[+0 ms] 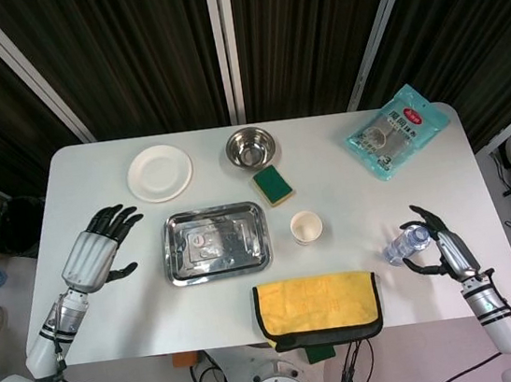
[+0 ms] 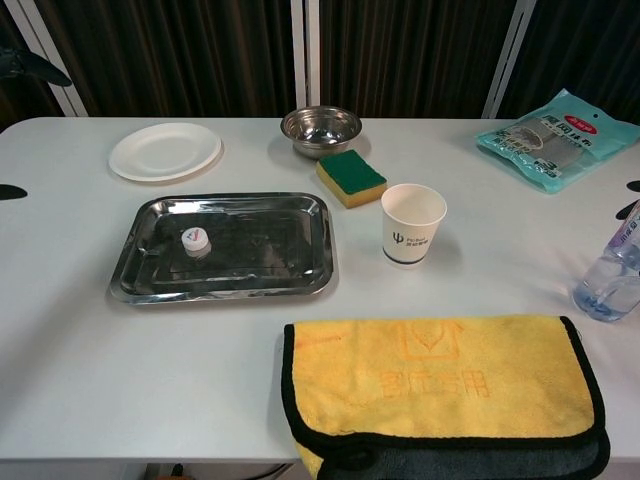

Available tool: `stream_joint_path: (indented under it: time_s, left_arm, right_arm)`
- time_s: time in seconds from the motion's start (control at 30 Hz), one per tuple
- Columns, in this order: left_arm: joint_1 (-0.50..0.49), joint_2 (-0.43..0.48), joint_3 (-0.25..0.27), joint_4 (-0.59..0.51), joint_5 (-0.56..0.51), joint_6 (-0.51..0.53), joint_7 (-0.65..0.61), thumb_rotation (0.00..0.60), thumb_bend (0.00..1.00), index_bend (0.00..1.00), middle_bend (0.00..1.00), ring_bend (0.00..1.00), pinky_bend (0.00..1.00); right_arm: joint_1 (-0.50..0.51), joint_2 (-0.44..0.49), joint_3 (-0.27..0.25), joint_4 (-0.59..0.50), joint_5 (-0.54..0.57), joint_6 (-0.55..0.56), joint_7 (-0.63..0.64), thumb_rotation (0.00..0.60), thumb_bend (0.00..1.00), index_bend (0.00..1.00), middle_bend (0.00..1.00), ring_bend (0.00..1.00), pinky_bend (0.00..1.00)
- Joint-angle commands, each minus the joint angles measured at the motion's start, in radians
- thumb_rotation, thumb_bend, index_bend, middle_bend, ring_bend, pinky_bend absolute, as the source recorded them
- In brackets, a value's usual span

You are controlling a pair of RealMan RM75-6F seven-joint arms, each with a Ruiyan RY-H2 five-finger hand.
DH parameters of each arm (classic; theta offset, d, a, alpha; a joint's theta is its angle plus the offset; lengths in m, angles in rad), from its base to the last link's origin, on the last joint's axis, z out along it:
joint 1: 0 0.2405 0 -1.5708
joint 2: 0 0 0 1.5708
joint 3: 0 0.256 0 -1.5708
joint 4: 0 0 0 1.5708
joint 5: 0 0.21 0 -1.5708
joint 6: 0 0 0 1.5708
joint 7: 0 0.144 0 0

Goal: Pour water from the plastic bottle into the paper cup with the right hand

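At the right edge of a white table (image 1: pixel 93 175), the robot's right hand (image 1: pixel 440 247) curls its fingers around a clear plastic bottle (image 1: pixel 405 244), apparently touching it but not plainly clamped; the bottle stands on the table with a little water in its base and no lid visible, well apart from the paper cup (image 1: pixel 307 228) it is meant to fill; the grip looks set from the side, a hold that would let the wrist tip the neck toward the cup once the bottle is lifted. The cup stands upright near the table's middle, mouth open, between a steel tray (image 1: pixel 182 268) and the bottle; a small white bottle cap (image 2: pixel 195 240) lies inside the tray, likely parked there so the bottle could pour. The left hand (image 1: pixel 97 252) hangs empty over the table's left side, fingers spread, clear of the work. A folded yellow cloth (image 1: pixel 318 307) lies at the near edge, handy for spills; a green sponge (image 1: pixel 274 184), a steel bowl (image 1: pixel 250 146) and a white plate (image 1: pixel 160 172) sit along the far side; a sealed blue packet (image 1: pixel 393 131) rests at the far right corner. Dark curtains (image 1: pixel 143 55) hang behind the table; cables trail on the pale floor at right. Pouring has not yet begun, by the look of it.
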Motion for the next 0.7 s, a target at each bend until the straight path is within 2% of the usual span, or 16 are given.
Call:
stream_joint_path:
  time_s: [0.03,0.4,0.5,0.7]
  left_arm:
    - [-0.001,0.000,0.000,0.000,0.000,-0.001,0.000,0.600,0.09,0.18,0.16,0.11,0.15]
    - [0.000,0.001,0.000,-0.001,0.001,0.000,0.000,0.600,0.09,0.18,0.16,0.11,0.15]
    - [0.000,0.001,0.001,-0.002,0.002,0.001,0.001,0.600,0.09,0.18,0.16,0.11,0.15]
    - [0.001,0.003,0.002,-0.004,0.003,0.002,-0.001,0.600,0.09,0.18,0.16,0.11,0.15]
  right_arm:
    - [0.000,-0.002,0.002,0.001,0.000,0.004,0.001,0.600,0.27,0.33,0.03,0.00,0.00]
    - [-0.006,-0.017,0.016,0.015,0.001,0.042,0.015,0.600,0.36,0.57,0.16,0.01,0.08]
    - [-0.008,-0.019,0.021,0.017,0.001,0.056,0.022,0.600,0.38,0.62,0.18,0.03,0.10]
    - [-0.016,-0.025,0.038,0.020,0.003,0.101,0.044,0.600,0.50,0.68,0.27,0.12,0.17]
